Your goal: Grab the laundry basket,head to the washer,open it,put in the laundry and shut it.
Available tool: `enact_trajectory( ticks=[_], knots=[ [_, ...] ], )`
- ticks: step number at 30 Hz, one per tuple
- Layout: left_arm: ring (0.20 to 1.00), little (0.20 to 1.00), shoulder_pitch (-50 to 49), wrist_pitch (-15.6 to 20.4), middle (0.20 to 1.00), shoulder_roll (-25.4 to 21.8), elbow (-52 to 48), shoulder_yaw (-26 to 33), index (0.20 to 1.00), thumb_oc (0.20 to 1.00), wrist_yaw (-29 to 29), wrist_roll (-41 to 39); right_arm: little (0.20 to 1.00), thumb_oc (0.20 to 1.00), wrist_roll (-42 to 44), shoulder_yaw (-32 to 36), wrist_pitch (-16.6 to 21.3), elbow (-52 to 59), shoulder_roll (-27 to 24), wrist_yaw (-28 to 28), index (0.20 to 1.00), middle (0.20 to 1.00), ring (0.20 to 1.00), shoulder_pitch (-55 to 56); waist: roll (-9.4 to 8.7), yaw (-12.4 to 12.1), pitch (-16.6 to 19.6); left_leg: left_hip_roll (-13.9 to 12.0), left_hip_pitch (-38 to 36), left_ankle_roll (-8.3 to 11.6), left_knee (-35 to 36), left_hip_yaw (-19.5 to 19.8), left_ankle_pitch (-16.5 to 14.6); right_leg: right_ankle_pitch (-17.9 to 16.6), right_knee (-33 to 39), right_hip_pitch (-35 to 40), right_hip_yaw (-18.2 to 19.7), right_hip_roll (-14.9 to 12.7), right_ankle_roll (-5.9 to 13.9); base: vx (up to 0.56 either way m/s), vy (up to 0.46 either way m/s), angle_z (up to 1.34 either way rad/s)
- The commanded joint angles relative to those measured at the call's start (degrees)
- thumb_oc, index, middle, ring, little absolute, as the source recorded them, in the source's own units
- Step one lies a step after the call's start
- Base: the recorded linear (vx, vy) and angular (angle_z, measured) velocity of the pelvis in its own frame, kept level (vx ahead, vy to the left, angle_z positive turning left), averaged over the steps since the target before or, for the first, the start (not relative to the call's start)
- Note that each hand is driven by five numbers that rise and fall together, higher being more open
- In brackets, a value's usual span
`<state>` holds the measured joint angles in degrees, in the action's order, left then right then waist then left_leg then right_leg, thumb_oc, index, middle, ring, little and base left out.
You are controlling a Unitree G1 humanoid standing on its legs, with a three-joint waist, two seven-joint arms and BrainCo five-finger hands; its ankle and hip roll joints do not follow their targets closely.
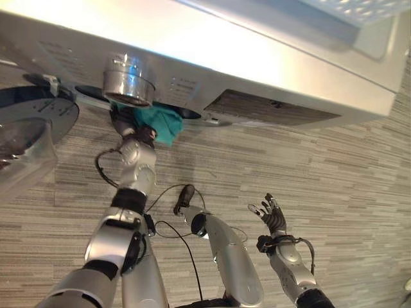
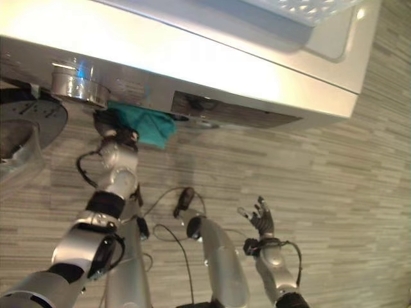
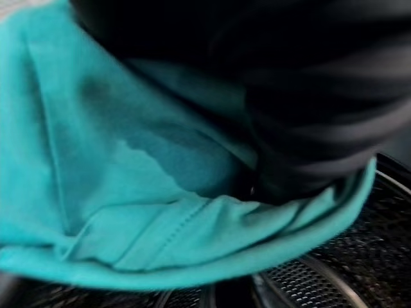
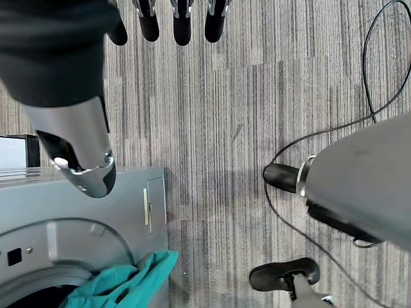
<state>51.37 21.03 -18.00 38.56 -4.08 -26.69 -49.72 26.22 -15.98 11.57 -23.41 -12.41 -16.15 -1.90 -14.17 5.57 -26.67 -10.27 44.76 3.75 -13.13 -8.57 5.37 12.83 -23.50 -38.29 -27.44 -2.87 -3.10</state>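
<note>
One teal cloth (image 1: 158, 124) is seen hanging out of the round opening of the washer (image 1: 270, 70), draped over its lower rim above the perforated drum (image 3: 308, 282). The left hand (image 1: 125, 125) is pushed into that opening against the cloth; whether its fingers are curled cannot be told. The round door (image 1: 32, 122) is swung open to the left. The right hand (image 1: 273, 215) is held apart over the striped floor (image 1: 347, 173), fingers spread and empty.
</note>
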Motion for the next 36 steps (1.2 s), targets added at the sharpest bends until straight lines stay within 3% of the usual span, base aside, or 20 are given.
enact_trajectory(
  ticks=[1, 18, 26, 31, 36],
  knots=[
    [0.200, 0.200, 3.36, 4.15, 0.200, -0.14, -0.50, -0.89, 0.200, 0.200, -0.56, -0.54, 1.000, 1.000, 1.62, -0.06, 2.23, 4.04, -2.62, 0.14, 1.000, 1.000, 1.000, 3.19, 0.90, 1.11, 1.40, 5.23, 3.65, -2.66, 6.69, -4.87, 2.53, 5.46, -0.59, 4.59, -1.25, 4.42, -1.06, 0.04, -0.011, 0.02],
    [0.200, 0.200, 25.02, 5.39, 0.200, -6.94, 10.12, -2.83, 0.200, 0.200, -0.13, -8.04, 1.000, 1.000, 1.71, 0.29, 2.13, 5.17, -6.37, 0.42, 1.000, 1.000, 1.000, -0.28, 0.84, 4.89, 3.51, 6.33, 10.23, -4.19, 5.27, -4.93, -1.22, 5.33, -1.17, -1.41, -0.04, 3.57, 0.41, 0.05, 0.022, 0.00],
    [0.200, 0.200, 33.41, 4.71, 0.200, -12.54, 17.44, -3.89, 0.200, 0.200, 0.95, -12.35, 1.000, 1.000, 0.51, 1.83, 1.69, 7.90, -8.90, 0.94, 1.000, 1.000, 1.000, 0.57, 0.50, 6.79, 5.94, 6.61, 11.78, -5.39, 3.09, -6.83, -4.76, 4.52, -0.76, -1.65, 0.95, 2.83, 1.67, 0.08, 0.072, -0.06],
    [0.200, 0.200, 37.95, 4.58, 0.200, -14.89, 17.15, -6.97, 0.200, 0.200, 0.49, -12.73, 1.000, 1.000, -0.21, 2.01, 0.47, 10.26, -11.30, 1.68, 1.000, 1.000, 1.000, 1.65, 0.10, 7.38, 6.78, 6.33, 13.29, -6.77, -1.08, -7.13, -8.17, 4.36, -3.98, -2.76, 1.12, 1.81, 2.63, 0.07, 0.065, -0.07],
    [0.200, 0.200, 40.97, 4.95, 0.200, -17.07, 13.56, -10.25, 0.200, 0.200, -1.45, -10.95, 1.000, 1.000, -0.11, 2.60, -0.13, 11.84, -12.98, 1.85, 1.000, 1.000, 1.000, 1.16, 0.04, 7.71, 6.57, 5.05, 16.22, -9.37, -10.89, -6.55, -13.63, 4.39, -11.62, -5.46, 1.33, 0.30, 3.24, 0.07, 0.055, -0.09]
  ],
)
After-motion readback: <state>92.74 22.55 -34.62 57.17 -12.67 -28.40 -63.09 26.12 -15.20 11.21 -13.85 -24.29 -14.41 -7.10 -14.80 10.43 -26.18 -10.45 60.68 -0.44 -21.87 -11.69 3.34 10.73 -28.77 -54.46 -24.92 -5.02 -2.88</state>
